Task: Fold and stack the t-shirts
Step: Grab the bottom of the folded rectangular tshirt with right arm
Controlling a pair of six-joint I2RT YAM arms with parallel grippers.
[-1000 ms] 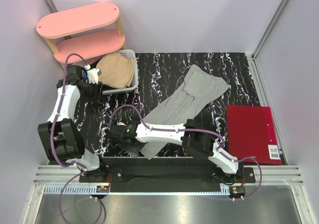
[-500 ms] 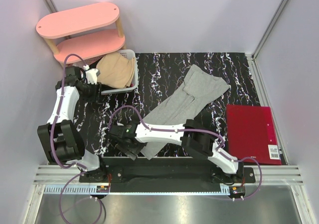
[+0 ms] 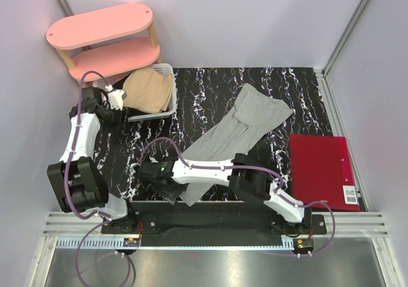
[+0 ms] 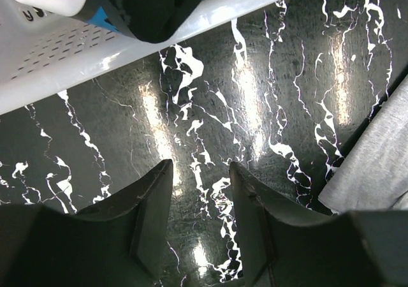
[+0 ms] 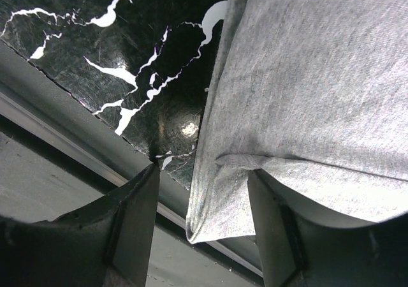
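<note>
A light grey t-shirt (image 3: 239, 127) lies rumpled in a diagonal strip across the black marbled table (image 3: 210, 86). Its near corner (image 5: 217, 204) hangs over the table's front edge, between the fingers of my right gripper (image 5: 203, 172), which stands open around the cloth without pinching it. From above, that right gripper (image 3: 172, 194) sits low at the shirt's near-left end. A tan t-shirt (image 3: 150, 90) fills the white basket (image 3: 156, 113). My left gripper (image 3: 122, 113) hovers beside the basket's left end. It is open (image 4: 201, 166) over bare table, with nothing between the fingers.
A pink two-tier shelf (image 3: 102, 25) stands at the back left, behind the basket. A red flat board (image 3: 322, 169) lies at the right edge. The basket rim (image 4: 95, 64) and dark cloth (image 4: 153, 6) show at the top of the left wrist view. Grey shirt cloth (image 4: 376, 153) shows at its right.
My right gripper has shifted slightly toward the front edge at the shirt's corner, and its jaws have narrowed a little. The left arm has drifted slightly left.
</note>
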